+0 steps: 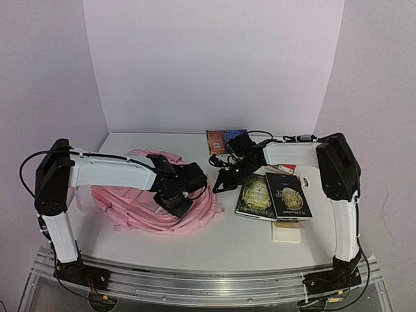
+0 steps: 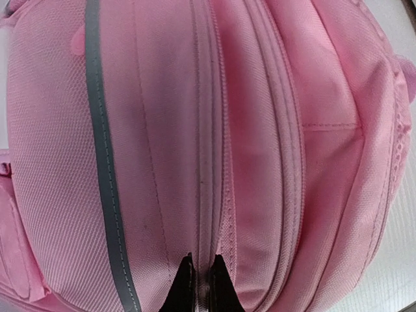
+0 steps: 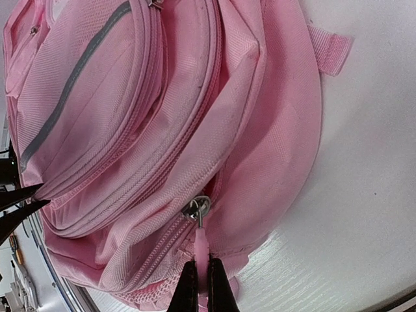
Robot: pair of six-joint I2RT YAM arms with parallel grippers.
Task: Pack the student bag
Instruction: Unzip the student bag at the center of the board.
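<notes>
The student bag (image 1: 120, 195) is pink and lies flat on the left half of the table. My left gripper (image 1: 180, 199) presses down on its top. In the left wrist view that gripper (image 2: 200, 276) is shut on a ridge of pink fabric beside a closed zip line of the bag (image 2: 273, 130). My right gripper (image 1: 218, 186) is at the bag's right edge. It (image 3: 201, 265) is shut on the pink zip pull (image 3: 201, 244), which hangs from a metal slider (image 3: 196, 208) on the bag (image 3: 130, 97). The zip gapes slightly just above the slider.
Two dark books (image 1: 257, 195) (image 1: 288, 194) lie side by side right of the bag, under the right arm. A small white block (image 1: 286, 232) sits in front of them. An orange and blue item (image 1: 221, 140) lies near the back wall.
</notes>
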